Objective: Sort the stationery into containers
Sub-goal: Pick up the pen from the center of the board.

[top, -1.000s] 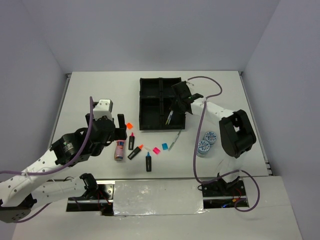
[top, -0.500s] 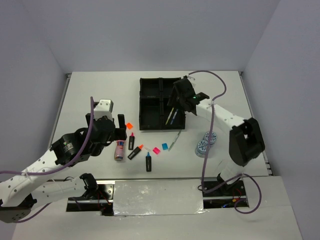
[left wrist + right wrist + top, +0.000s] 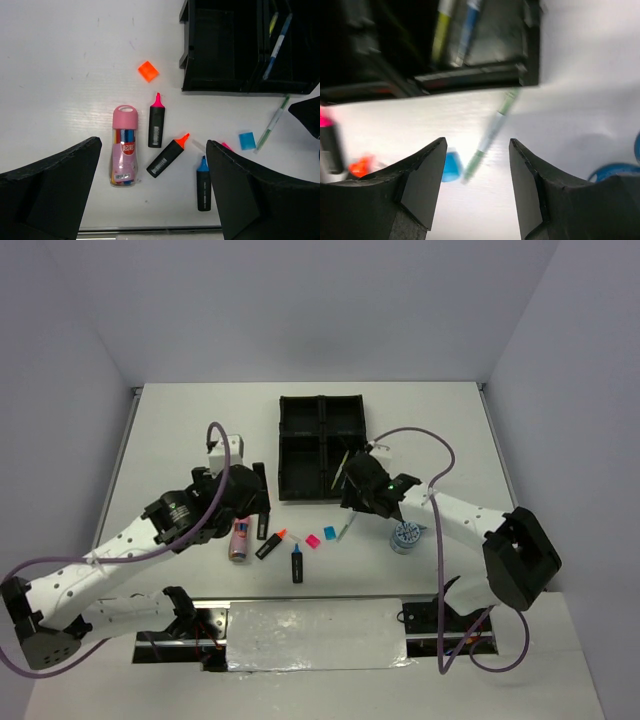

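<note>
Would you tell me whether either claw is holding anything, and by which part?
Nothing is held: the left claw and right claw are open; the green pen lies loose.

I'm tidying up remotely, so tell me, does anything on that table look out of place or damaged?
One thin green-and-white pen lies aslant on the table just outside the black four-compartment plastic tray, whose adjacent compartment holds two pens. Nothing looks spilled or damaged.

Far from me stands the tray, two pens in its near right compartment. Just before it lies another pen; left of that, three markers and a tube.
</note>
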Robot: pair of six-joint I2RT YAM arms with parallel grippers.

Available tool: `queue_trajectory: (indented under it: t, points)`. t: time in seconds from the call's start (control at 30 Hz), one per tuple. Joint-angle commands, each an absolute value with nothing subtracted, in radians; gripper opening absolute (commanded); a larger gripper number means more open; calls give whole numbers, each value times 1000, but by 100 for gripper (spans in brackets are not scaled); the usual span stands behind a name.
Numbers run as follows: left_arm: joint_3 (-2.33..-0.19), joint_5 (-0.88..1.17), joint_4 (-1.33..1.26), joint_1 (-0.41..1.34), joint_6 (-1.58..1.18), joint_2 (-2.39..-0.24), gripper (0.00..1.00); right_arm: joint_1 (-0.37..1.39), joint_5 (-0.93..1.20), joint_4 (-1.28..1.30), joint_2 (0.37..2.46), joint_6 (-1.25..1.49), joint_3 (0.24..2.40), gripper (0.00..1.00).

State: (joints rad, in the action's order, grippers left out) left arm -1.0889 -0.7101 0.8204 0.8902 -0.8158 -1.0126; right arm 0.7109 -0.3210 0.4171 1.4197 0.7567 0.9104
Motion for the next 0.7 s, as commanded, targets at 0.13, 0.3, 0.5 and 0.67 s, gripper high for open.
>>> queue_trajectory:
  t: [0.13, 0.3, 0.5, 0.67]
  points:
    - [-1065, -624, 762, 881, -833, -1091, 99, 719, -296, 338, 1483, 842, 825, 57]
    - [-1037, -580, 744, 879, -821, -1104, 99, 722, -299, 307, 1546, 874, 822, 54]
    - [-1012, -572, 738, 874, -815, -1094, 99, 736, -331, 311, 1603, 911, 836, 50]
    - [-999, -566, 730, 870, -810, -1092, 99, 761, -376, 377, 1652, 942, 868, 37]
